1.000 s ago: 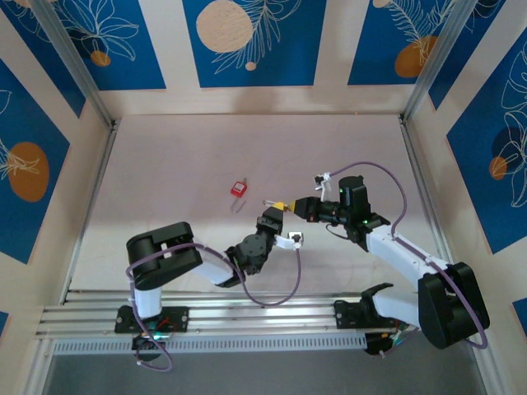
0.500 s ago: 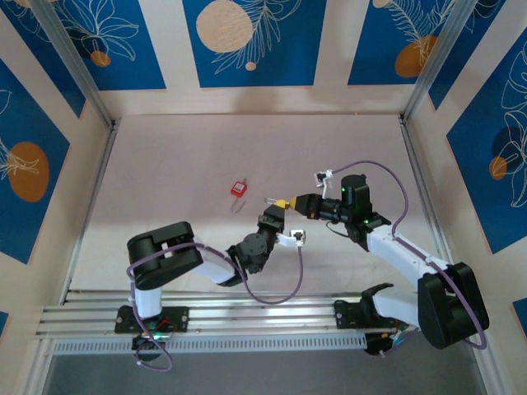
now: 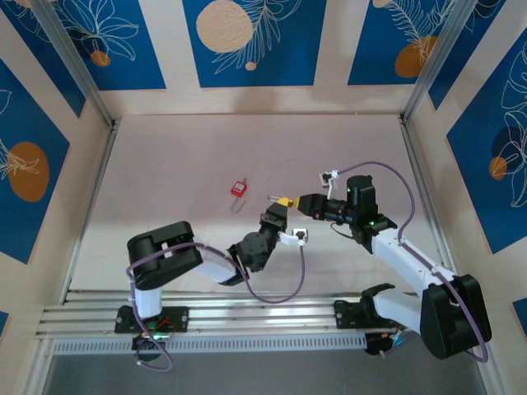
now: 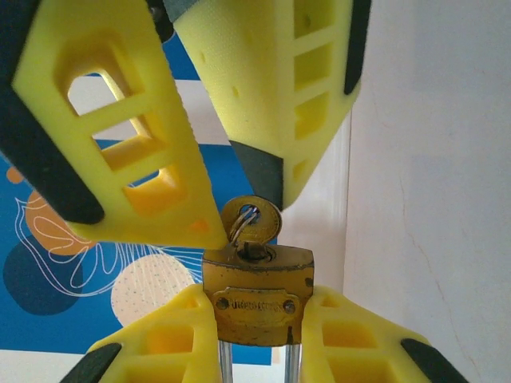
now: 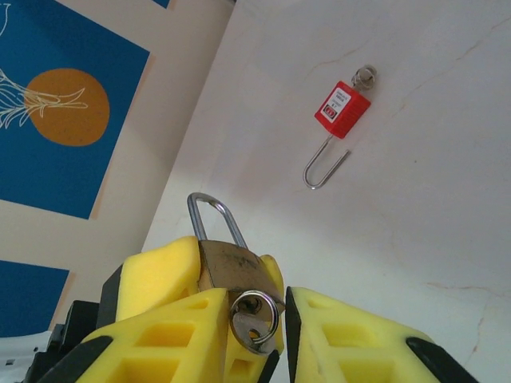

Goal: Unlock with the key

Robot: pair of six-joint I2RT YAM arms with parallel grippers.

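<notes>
While pinching the brass padlock (image 4: 257,291) by its body at the bottom centre of the left wrist view, holds it keyway-up between the yellow fingers (image 4: 168,343) of the left gripper (image 4: 257,307). Meets the right gripper (image 4: 243,211) entering from the top of that frame, drawn narrow onto the round head of the key (image 4: 252,217), which sits in the keyway. Shows the same grip low at centre of the right wrist view, with the steel shackle (image 5: 214,217) rising toward the upper left, both legs running into the body. Places both grippers tip to tip near the middle of the top external view, over the pale table (image 3: 181,164). Leaves a red padlock (image 3: 239,188) flat on the table, up and left, well apart, shackle swung open.
</notes>
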